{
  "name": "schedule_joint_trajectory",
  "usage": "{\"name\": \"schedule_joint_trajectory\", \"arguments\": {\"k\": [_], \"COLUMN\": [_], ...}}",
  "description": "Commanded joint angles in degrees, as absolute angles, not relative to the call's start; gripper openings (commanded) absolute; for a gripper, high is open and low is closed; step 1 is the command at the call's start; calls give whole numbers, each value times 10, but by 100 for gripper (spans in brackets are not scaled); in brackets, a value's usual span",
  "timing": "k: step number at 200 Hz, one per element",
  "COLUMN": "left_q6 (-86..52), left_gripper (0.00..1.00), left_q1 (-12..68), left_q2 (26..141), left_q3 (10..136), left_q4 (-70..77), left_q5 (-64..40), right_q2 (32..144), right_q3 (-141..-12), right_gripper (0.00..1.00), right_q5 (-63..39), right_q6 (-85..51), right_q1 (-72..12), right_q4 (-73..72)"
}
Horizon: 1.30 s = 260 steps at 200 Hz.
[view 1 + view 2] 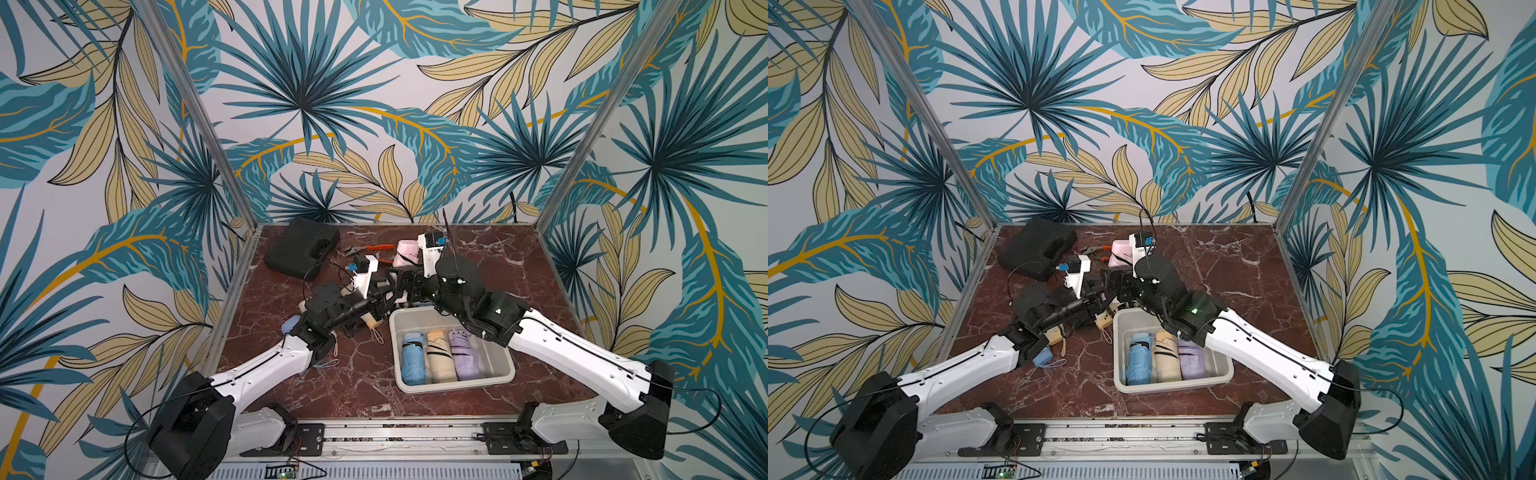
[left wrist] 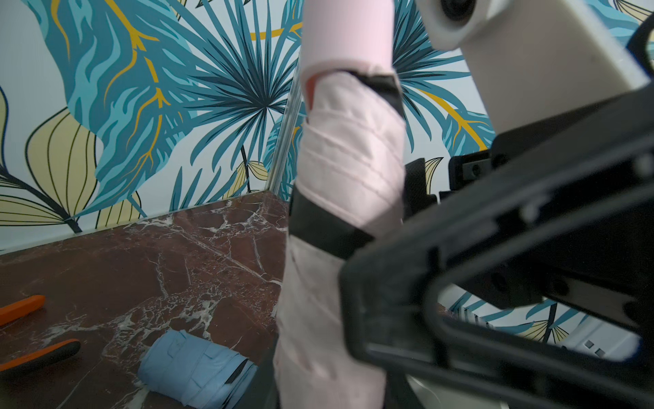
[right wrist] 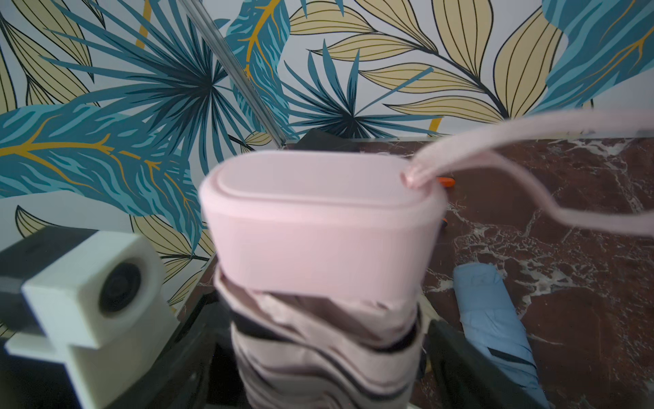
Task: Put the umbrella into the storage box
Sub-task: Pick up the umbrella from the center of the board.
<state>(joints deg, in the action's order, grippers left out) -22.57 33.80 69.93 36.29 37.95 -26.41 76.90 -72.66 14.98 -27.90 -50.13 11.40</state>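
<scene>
Nearest you, the storage box [image 1: 451, 388] sits on the marble table [image 1: 332, 386]. The right forearm crosses above its far right corner. Inside it, three folded umbrellas lie side by side: a sky-blue umbrella [image 1: 413, 359], a beige umbrella [image 1: 440, 353] and a lilac umbrella [image 1: 466, 353]. Bare floor shows along the box's right wall.

Left of the box, a loose blue umbrella [image 1: 1043, 356] and a loose beige umbrella [image 1: 1102, 322] lie on the table, partly hidden under the left arm.

Just beyond the box's far rim the two arms meet, and the pink umbrella [image 2: 350, 170] stands upright between them, off the table and not yet in the box. Its handle is on top and its wrist strap [image 3: 531, 131] swings loose. The left gripper [image 1: 388, 291] is pinched narrow on the umbrella's lower part, and that grip is what keeps it up. The right gripper [image 1: 409, 286] has its jaws spread wide to either side of the same umbrella, but you cannot tell from these views whether they press on it or only flank it.

The wrist views also show a blue folded umbrella [image 2: 198, 368] flat on the marble near the pink one. Whether it is the loose one already named is unclear.

Farther back lie orange-handled pliers [image 1: 376, 248], and at the far left corner is a black case [image 1: 301, 249].
</scene>
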Motion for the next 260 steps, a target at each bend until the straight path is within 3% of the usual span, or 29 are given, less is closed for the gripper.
{"name": "schedule_joint_trajectory", "arguments": {"k": [1,21,43,73,89,117,171,218,260], "left_q6": [-226,-228,-229,-227,-222,-203,-174,-258,-335], "left_gripper": [18,22,27,42,59,99,100,100,100], "left_q1": [342,343,343,343,344,344,342,340,333], "left_q2": [698,694,687,681,680,668,564,442,382], "left_q3": [365,362,359,349,343,328,277,229,247], "left_q4": [433,435,434,440,449,455,339,213,21], "left_q5": [-246,-227,-212,-206,-212,-228,-225,-52,81], "right_q2": [788,809,821,830,831,825,769,732,700], "right_q3": [-741,-759,-773,-782,-784,-787,-791,-811,-758], "right_gripper": [91,85,71,51,43,36,34,34,34], "right_q5": [164,163,169,171,179,210,240,243,229], "right_q6": [-268,-259,-250,-250,-253,-249,-247,-265,-304], "right_q1": [-502,-502,-502,-502,-502,-499,-470,-465,-464], "right_q4": [57,58,58,59,63,84,255,476,581]}}
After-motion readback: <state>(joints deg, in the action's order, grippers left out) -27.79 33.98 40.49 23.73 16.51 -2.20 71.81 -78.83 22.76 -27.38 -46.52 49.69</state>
